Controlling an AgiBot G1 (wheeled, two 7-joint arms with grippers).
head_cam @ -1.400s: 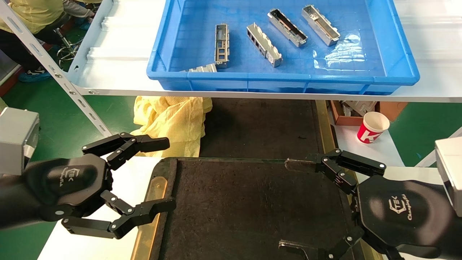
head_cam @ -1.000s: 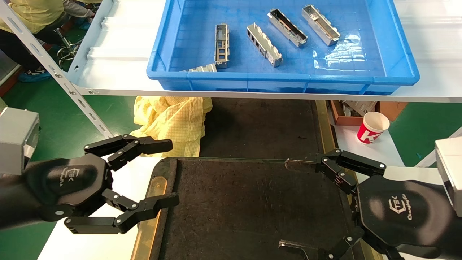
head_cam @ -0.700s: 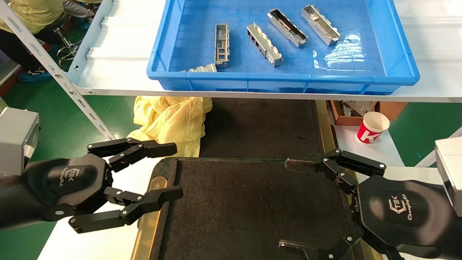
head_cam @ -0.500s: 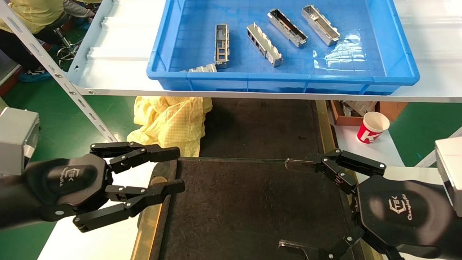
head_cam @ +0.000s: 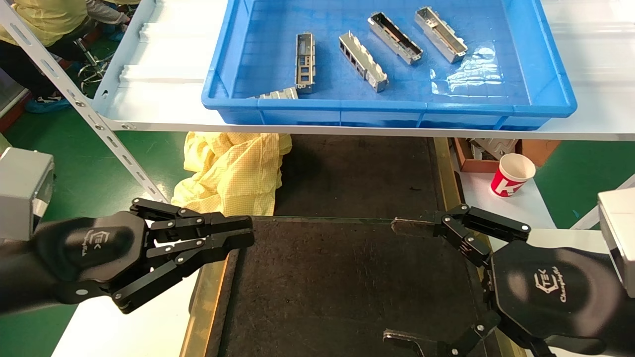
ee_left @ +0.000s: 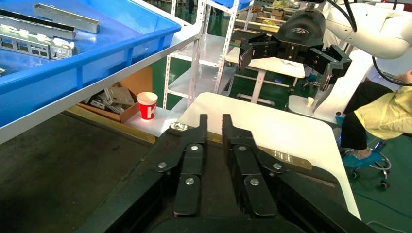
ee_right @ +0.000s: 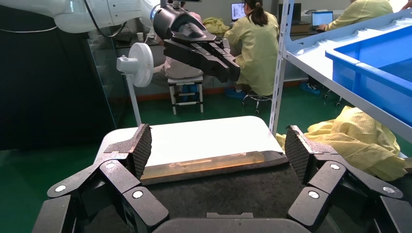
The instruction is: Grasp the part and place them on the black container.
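the black container (head_cam: 347, 287) lies bare under both arms, ready to receive. the blue crate (head_cam: 536, 59) on the shelf above holds every part (head_cam: 305, 62). the right gripper (head_cam: 402, 280) hangs spread wide, while the left gripper (head_cam: 243, 232) is pinched together on nothing.

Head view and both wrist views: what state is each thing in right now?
left gripper: shut, empty, over the tray's left edge
right gripper: open wide, empty, at the tray's right side
black container: no parts on it
blue crate: on the shelf, holding the parts
parts: lying loose in the crate, none grasped
paper cup: upright
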